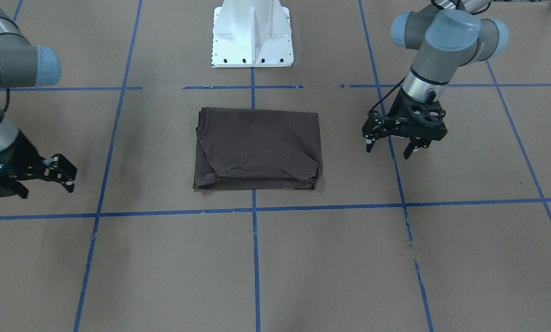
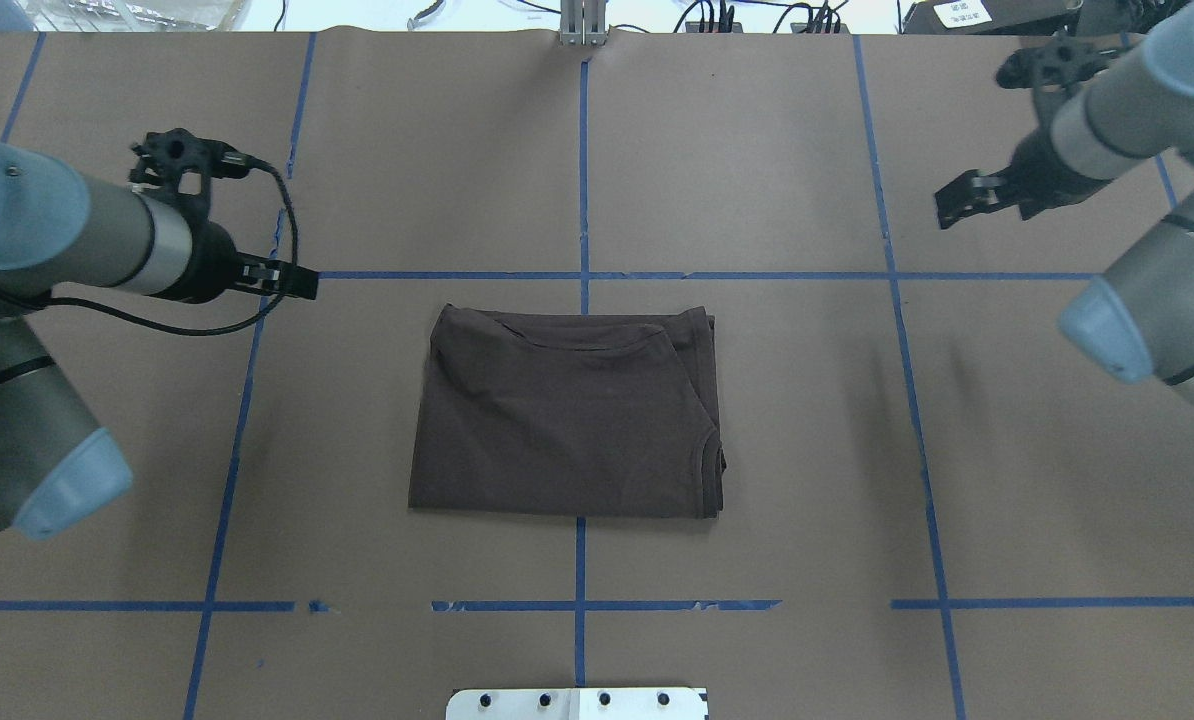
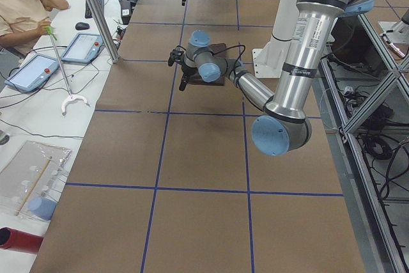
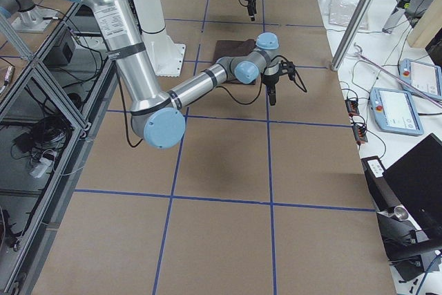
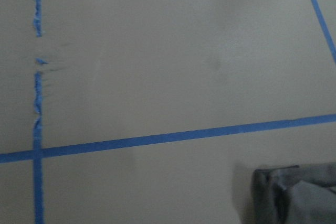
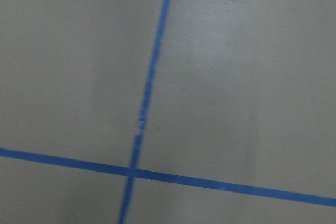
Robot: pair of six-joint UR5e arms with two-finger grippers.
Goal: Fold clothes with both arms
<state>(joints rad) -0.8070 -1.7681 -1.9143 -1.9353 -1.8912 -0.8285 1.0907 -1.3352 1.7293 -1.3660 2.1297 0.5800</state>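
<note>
Dark brown T-shirt [image 2: 565, 425] lies folded into a flat rectangle.

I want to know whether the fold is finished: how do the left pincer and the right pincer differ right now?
The left pincer hangs nearer the folded T-shirt than the right pincer does. The left pincer's wrist camera catches a corner of the T-shirt; the right pincer's shows only table and blue tape. Shared: both are open, empty and clear of the T-shirt.
</note>
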